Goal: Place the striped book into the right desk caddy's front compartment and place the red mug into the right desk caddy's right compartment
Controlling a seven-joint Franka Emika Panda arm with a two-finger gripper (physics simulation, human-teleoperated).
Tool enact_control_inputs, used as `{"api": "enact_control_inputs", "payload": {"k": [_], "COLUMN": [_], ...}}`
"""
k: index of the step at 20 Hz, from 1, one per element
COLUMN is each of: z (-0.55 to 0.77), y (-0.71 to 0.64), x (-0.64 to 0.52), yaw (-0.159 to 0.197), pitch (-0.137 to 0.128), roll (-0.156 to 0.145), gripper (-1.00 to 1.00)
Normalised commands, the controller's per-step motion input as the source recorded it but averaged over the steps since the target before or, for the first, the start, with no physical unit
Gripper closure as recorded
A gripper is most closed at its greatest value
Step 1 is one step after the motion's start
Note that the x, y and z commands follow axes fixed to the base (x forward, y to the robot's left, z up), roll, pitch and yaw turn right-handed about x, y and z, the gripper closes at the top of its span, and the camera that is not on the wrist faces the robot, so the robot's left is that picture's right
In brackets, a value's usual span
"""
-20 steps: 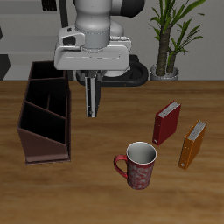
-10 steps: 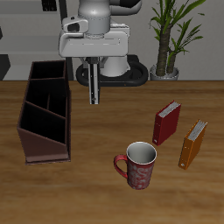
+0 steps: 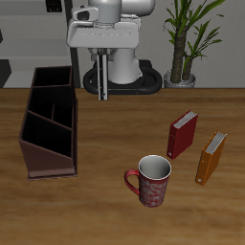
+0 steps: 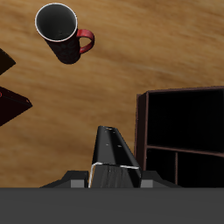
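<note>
Two fingers of the gripper [image 3: 101, 78] clamp the striped book [image 3: 102, 77], which hangs upright high above the table [image 3: 115, 124]. Below and to one side lies the right desk caddy [image 3: 48, 120]. Farther forward stands the red mug [image 3: 150, 180].

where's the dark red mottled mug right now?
The dark red mottled mug stands upright on the table near its front edge in the exterior view, apart from the red book behind it and from the reddish-brown wooden caddy.
</note>
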Motion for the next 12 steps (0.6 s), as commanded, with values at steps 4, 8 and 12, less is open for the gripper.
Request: {"api": "enact_control_inputs", "payload": {"k": [4, 8, 12], "z": [0.08, 0.09, 0.02], "y": [-0.06, -0.32, -0.22], "x": [-0.38, -0.50, -0.13], "yaw": [-0.023, -0.069, 0.038], "pitch": [-0.018, -0.039, -0.004], "roll": [0.001, -0.050, 0.002], "gripper": [1.00, 1.00, 1.00]}}
